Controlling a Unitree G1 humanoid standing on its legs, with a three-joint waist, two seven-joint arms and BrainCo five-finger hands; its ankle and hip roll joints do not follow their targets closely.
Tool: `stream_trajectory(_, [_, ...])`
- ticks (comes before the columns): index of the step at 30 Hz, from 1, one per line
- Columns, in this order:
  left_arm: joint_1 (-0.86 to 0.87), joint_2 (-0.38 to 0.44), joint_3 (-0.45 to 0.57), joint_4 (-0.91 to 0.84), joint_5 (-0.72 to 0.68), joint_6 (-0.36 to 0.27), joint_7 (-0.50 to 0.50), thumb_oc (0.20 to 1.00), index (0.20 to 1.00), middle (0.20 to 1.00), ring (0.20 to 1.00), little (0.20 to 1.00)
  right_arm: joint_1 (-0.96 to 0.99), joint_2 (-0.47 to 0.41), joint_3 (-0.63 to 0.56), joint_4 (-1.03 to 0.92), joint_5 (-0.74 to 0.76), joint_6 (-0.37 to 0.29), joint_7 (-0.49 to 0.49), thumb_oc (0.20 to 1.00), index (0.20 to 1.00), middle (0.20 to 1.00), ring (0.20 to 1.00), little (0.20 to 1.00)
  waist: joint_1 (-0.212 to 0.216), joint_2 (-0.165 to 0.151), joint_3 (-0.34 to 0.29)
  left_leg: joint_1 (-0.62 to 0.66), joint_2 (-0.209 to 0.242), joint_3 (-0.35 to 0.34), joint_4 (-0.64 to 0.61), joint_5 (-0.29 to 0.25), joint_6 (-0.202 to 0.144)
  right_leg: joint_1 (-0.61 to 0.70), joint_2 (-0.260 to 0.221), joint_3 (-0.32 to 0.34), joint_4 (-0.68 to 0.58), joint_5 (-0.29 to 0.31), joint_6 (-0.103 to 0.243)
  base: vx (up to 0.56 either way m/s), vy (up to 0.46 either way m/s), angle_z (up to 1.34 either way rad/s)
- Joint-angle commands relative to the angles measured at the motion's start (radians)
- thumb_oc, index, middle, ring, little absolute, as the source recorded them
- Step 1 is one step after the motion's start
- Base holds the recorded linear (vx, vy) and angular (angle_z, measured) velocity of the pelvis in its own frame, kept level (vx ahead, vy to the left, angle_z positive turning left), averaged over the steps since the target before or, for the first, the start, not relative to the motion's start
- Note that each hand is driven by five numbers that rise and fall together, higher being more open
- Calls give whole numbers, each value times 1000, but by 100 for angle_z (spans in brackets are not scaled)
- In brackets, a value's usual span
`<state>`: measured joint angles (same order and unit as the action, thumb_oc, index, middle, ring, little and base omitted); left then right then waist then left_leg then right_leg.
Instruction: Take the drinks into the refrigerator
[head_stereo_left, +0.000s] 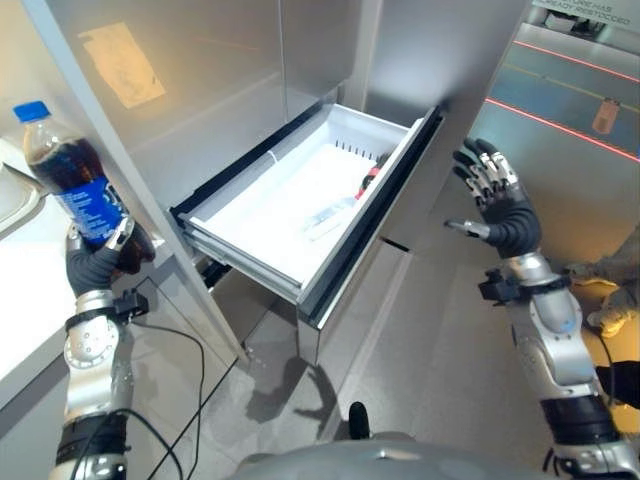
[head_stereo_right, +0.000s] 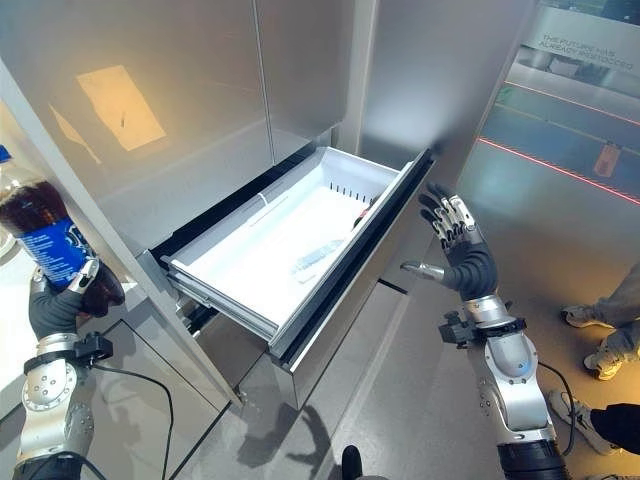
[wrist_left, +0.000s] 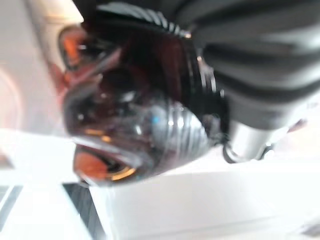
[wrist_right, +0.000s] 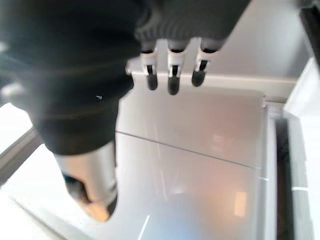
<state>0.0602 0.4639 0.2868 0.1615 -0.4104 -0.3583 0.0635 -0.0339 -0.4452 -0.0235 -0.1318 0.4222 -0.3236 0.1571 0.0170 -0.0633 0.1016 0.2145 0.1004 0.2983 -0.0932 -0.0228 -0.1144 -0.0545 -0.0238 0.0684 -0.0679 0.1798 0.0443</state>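
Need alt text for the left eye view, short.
The left robot hand grips a dark cola bottle with a blue cap upright beside a pulled-out white refrigerator drawer. The right robot hand hovers open off the drawer's far end, touching nothing.

Pulled-out refrigerator drawer (head_stereo_left: 300, 215), white-lined, its dark front edge just beside the right hand (head_stereo_left: 497, 205), which hangs spread and apart from it. On the drawer floor, nearer the right hand than the left hand (head_stereo_left: 95, 265), lie a clear wrapped item (head_stereo_left: 328, 215) and a small red-tipped object (head_stereo_left: 370, 178) against the front wall.
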Motion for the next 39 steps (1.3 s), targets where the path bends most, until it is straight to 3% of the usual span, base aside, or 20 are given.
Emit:
stream_trajectory(1, [-69, 37, -45, -186, -48, -75, -104, 200, 200, 200, 200, 200, -34, -29, -30, 5, 54, -5, 35, 1000, 1000, 1000, 1000, 1000, 16, 24, 22, 11, -85, -81, 18, -98, 121, 60, -24, -29, 155, -179, 60, -8, -25, 11])
stream_trajectory(6, [-45, 52, -99, -303, -133, -54, -215, 200, 200, 200, 200, 200, -56, -67, 10, 103, 184, 34, 86, 1000, 1000, 1000, 1000, 1000, 36, 18, 19, 7, -85, -108, 15, -92, 119, 80, -35, -62, 147, -181, 59, -9, -30, 20])
stream_trajectory(15, [-10, 91, -212, -447, -286, -5, -368, 200, 200, 200, 200, 200, -152, -176, 90, 166, 225, 71, 124, 1000, 1000, 1000, 1000, 1000, 65, 15, 12, 6, -82, -142, 17, -82, 113, 108, -48, -99, 133, -179, 59, -9, -34, 15])
stream_trajectory(19, [-9, 126, -306, -496, -333, 27, -434, 200, 200, 200, 200, 200, -231, -199, 177, 175, 253, 86, 155, 1000, 1000, 1000, 1000, 1000, 80, 17, 9, 6, -80, -151, 15, -76, 110, 118, -51, -111, 126, -178, 58, -20, -32, 10])
stream_trajectory(25, [-42, 249, -459, -534, -338, 52, -500, 200, 200, 200, 200, 200, -395, -240, 402, 176, 390, 142, 257, 1000, 1000, 1000, 1000, 1000, 95, 19, 7, 3, -75, -162, 11, -62, 103, 128, -55, -129, 121, -176, 57, -26, -19, 8])
stream_trajectory(30, [-78, 296, -539, -514, -312, 51, -509, 200, 200, 200, 200, 200, -509, -211, 533, 198, 464, 180, 290, 1000, 1000, 1000, 1000, 1000, 105, 23, 6, 4, -75, -166, 10, -56, 100, 130, -57, -137, 122, -173, 58, 0, 0, 0])
stream_trajectory(39, [-146, 323, -636, -479, -270, 54, -509, 200, 200, 200, 200, 200, -631, -130, 659, 218, 515, 211, 303, 1000, 1000, 1000, 1000, 1000, 117, 34, 8, 0, -79, -171, 8, -48, 101, 130, -63, -139, 116, -163, 62, -13, -2, 2])
